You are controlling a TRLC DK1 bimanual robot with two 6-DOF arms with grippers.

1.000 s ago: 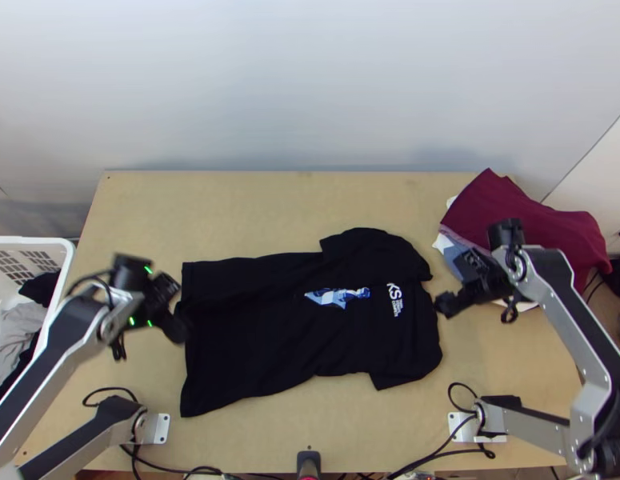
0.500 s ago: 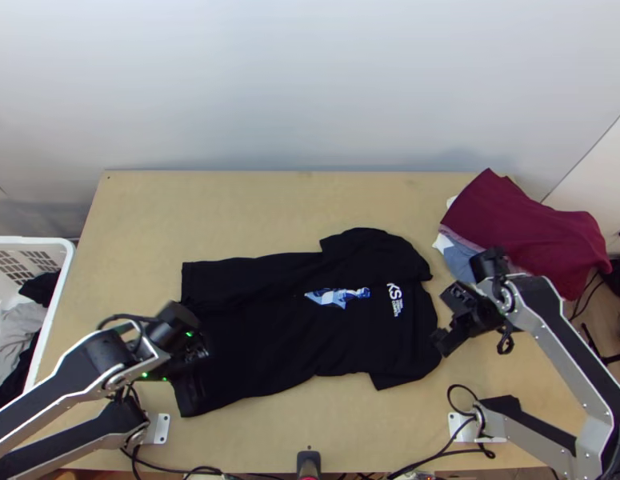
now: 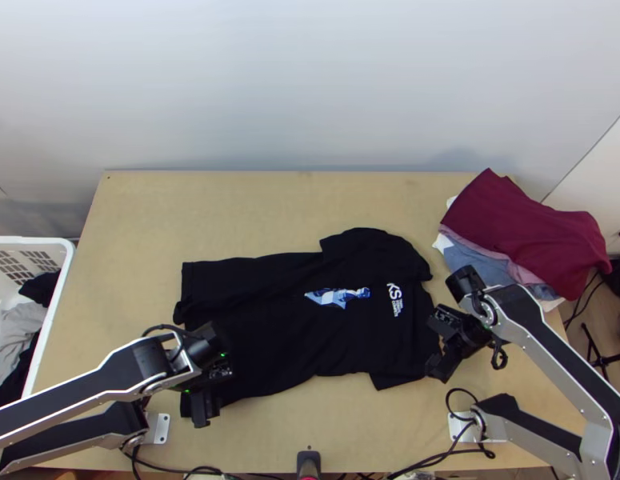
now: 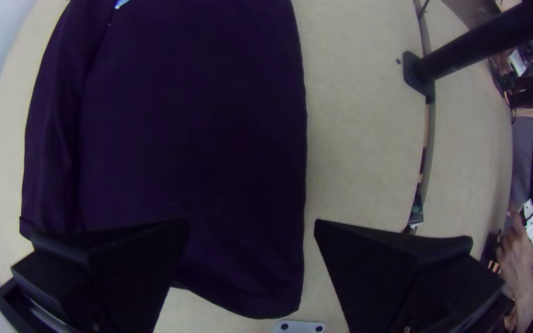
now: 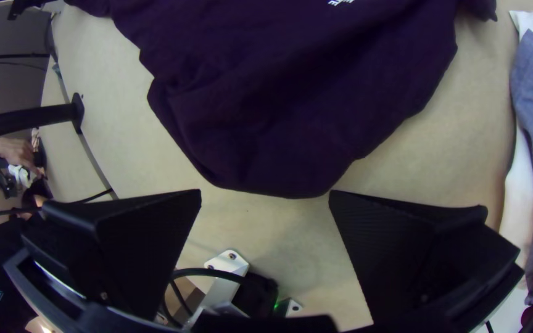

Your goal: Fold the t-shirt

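The black cloth T-shirt with a blue-and-white print lies spread, slightly creased, on the light wooden table. The black two-fingered left gripper, jaws wide apart, is at its hem end; the matching right gripper, equally wide, is at its collar end.

T-shirt: black; print blue and white, lettering white. Counter: pale tan. Upper cloth: plain maroon; lower cloth: grey-blue. Basket: white.
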